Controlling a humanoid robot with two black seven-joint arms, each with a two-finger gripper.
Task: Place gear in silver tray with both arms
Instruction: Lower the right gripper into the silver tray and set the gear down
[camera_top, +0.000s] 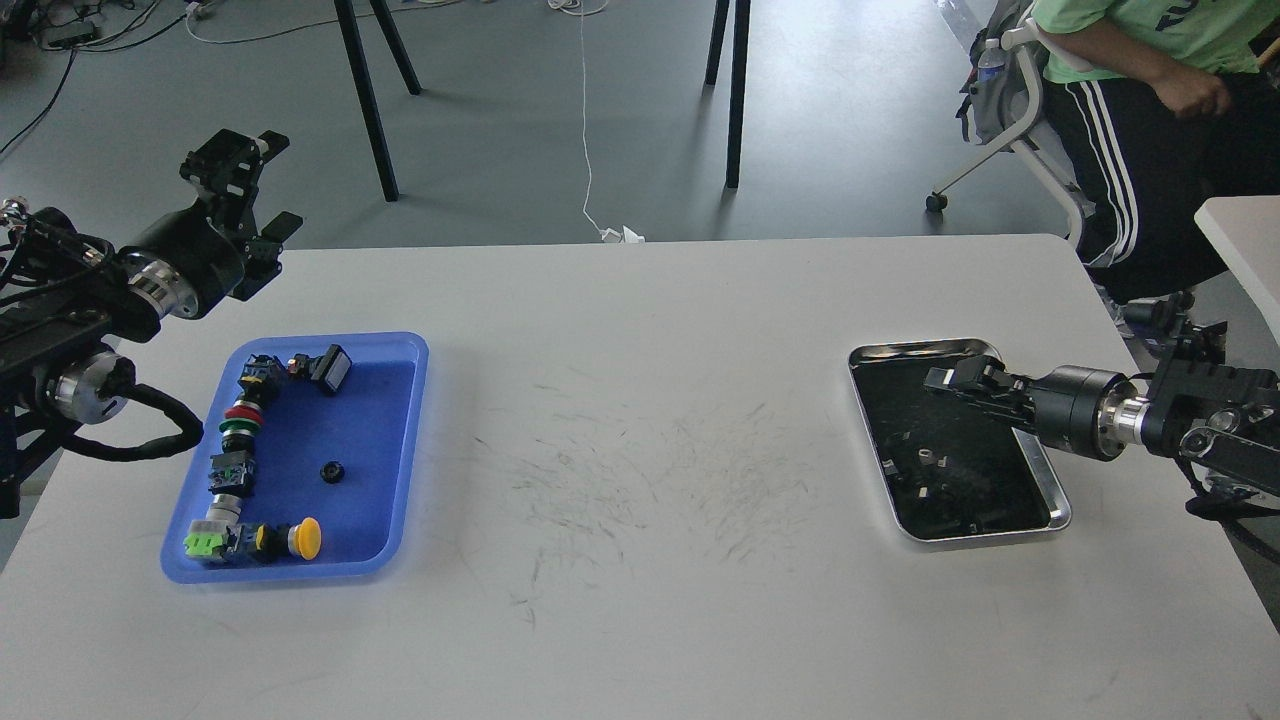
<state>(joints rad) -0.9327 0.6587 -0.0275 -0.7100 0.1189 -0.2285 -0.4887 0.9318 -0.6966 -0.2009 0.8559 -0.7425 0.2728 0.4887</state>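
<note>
While the shiny rectangular silver tray (1052, 500) with its raised rim and dark scuffed floor sits on the white scratched table (640, 600) at about three o'clock, the right gripper (950, 380) reaches in from the right edge and hangs over the tray's far half, pointing toward nine o'clock. Its black fingers (975, 377) look drawn close together, but they are seen dark and nearly end-on against the dark tray floor, so I cannot tell whether they are parted or hold anything. Small pale shapes lie on the tray floor below; whether they are reflections or parts is unclear

At nine o'clock a blue plastic tray (400, 450) with rounded corners rests on the table. A small black round gear (332, 471) lies alone on its floor near the middle, apart from a row of switch parts along its left side: a black block (330, 366), a red and green button (240, 420) and a yellow mushroom-head button (305, 538) among them

Over the table's far left corner, at about ten o'clock, the left gripper (262, 180) is raised beyond the blue tray, its fingers (283, 224) spread apart with nothing between them

A person in a green shirt (1150, 50) sits on a chair at two o'clock beyond the table
</note>
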